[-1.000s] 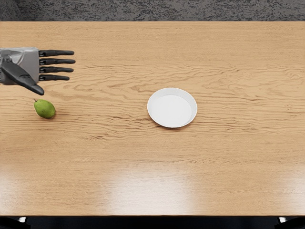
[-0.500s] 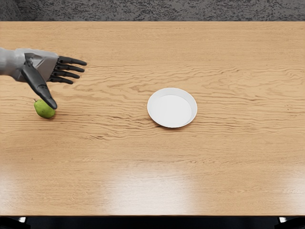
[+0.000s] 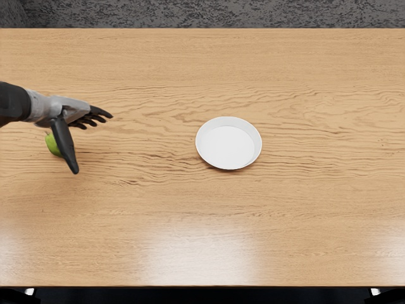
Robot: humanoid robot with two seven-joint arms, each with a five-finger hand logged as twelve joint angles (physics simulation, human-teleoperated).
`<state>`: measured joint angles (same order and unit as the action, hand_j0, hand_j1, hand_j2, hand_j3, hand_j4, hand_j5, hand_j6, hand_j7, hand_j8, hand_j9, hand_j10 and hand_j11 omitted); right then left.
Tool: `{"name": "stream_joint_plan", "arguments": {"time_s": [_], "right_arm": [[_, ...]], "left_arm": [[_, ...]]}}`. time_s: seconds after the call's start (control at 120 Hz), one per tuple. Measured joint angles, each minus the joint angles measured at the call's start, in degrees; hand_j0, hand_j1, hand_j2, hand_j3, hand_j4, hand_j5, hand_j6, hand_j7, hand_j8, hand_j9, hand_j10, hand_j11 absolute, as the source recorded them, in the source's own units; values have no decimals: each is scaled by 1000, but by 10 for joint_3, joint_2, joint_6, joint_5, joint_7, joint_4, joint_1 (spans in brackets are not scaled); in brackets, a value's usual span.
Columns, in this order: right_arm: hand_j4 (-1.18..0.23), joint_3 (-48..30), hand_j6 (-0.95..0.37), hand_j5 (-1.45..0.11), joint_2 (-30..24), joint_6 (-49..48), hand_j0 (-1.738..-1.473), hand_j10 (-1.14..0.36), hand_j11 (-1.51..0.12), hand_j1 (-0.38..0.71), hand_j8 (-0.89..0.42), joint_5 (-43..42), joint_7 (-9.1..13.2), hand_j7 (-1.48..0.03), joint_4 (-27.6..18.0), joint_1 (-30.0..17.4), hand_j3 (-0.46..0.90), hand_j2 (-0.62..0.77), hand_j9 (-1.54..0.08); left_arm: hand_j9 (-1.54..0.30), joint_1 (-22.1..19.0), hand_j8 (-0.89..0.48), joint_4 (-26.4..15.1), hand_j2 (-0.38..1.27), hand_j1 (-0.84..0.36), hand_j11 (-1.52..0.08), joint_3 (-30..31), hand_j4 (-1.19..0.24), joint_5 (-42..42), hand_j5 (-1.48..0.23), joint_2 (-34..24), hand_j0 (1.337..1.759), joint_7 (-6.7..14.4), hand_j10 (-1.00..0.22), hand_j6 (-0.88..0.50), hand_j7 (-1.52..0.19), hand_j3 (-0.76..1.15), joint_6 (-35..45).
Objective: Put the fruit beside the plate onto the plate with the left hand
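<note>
Green rounded fruit (image 3: 50,145) lies on the light wooden table (image 3: 266,221) near its left edge, and from my seat I see only a sliver of it, since the robot's grey and black left hand (image 3: 66,115) sits over it and hides most of its top and right side. The arm comes in from the left edge of the head view, dark at the sleeve and grey at the wrist. The four black fingers (image 3: 95,114) are stretched out and point right, toward the middle of the table, while the long thumb angles down toward me past the right side of the fruit. The hand is unclenched and holds nothing; I cannot tell whether the palm or the thumb touches the fruit. The round white plate (image 3: 228,144) stands bare, well apart from the fruit, to its right near the middle of the table.
</note>
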<state>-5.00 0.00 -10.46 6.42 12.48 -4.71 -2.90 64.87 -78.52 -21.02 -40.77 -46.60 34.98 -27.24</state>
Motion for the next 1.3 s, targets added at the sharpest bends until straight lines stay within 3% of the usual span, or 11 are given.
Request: {"name": "stream_joint_plan", "arguments": {"time_s": [0.483,1.3], "right_arm": [[0,0,0,0,0,0,-1658,0,0,-349,0,0,0,0,0,1,0,0,0],[0,1,0,0,0,0,-1658,0,0,-349,0,0,0,0,0,2,0,0,0]], "left_arm": [[-55,-19,-48,7,10,300,-54,66,-47,-141,-55,42,1658,0,-46,-48,-55,0,174],[-101,-54,-85,62,18,258,-101,99,-84,-200,-102,46,1658,0,-83,-86,-102,0,254]]}}
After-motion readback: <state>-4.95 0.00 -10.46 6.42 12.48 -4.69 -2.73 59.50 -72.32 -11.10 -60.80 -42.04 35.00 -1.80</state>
